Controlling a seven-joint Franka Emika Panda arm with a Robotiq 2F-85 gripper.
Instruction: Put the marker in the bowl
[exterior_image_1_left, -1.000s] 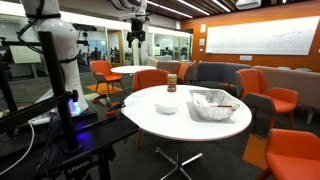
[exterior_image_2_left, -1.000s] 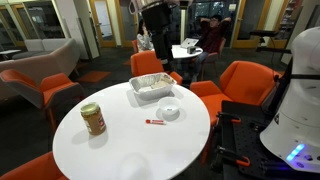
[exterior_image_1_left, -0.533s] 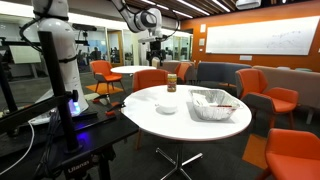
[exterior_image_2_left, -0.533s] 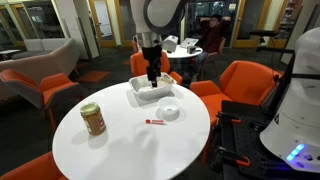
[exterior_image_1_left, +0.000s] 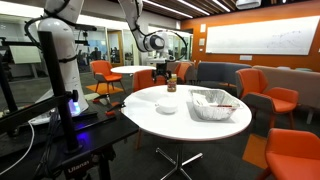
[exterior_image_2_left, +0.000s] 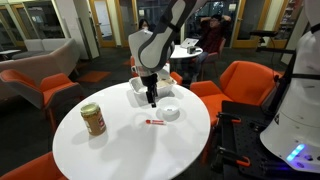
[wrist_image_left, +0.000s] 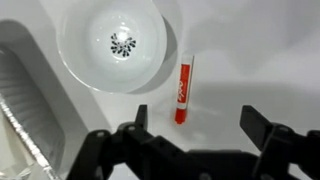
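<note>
Wrist above table (wrist_image_left: 255, 50); exteriors perhaps opposed

Reaches in from top right in an exterior view w/ arm (exterior_image_2_left: 158, 42) bent sharply, wrist vertical. Points gripper (exterior_image_2_left: 152, 99) straight down, approx. mid-frame. In wrist view, comes up from bottom edge w/ jaws spread wide, nothing btwn them gripped: fingers (wrist_image_left: 140, 117) at lower centre & lower right.

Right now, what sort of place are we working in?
Probably an office lounge or meeting area: a round white table ringed by orange chairs, with what looks like a large wall whiteboard behind.
</note>
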